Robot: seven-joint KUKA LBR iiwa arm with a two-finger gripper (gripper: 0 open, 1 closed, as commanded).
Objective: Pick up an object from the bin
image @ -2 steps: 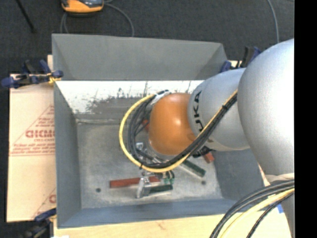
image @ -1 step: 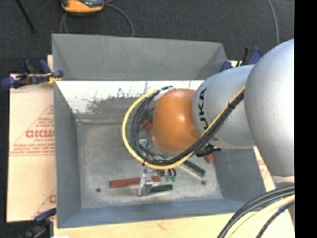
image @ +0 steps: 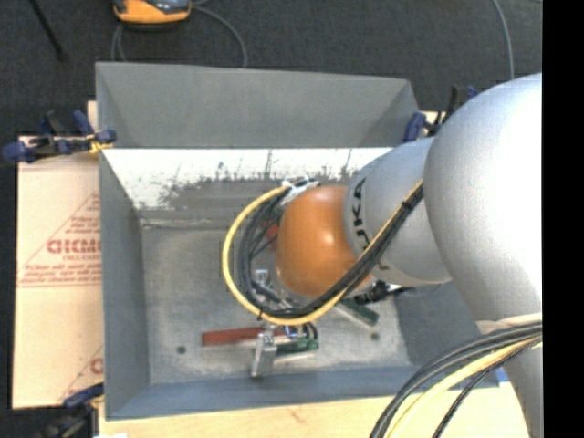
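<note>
My gripper point(image: 262, 288) is low over the middle of the bin, its body mostly hidden under the arm's orange cover. Just in front of it, near the bin's front wall, a flat reddish-brown strip point(image: 231, 337) lies on the floor pointing left. At the strip's right end sit a small silver-grey piece point(image: 265, 354) and a small green thing point(image: 301, 340), close together. Whether any of them touches the gripper is hidden.
Another green piece point(image: 364, 312) pokes out from under the arm to the right. The arm and its looped cables cover the bin's centre and right side. Bare floor lies to the left of the strip, with the bin's walls close on all sides.
</note>
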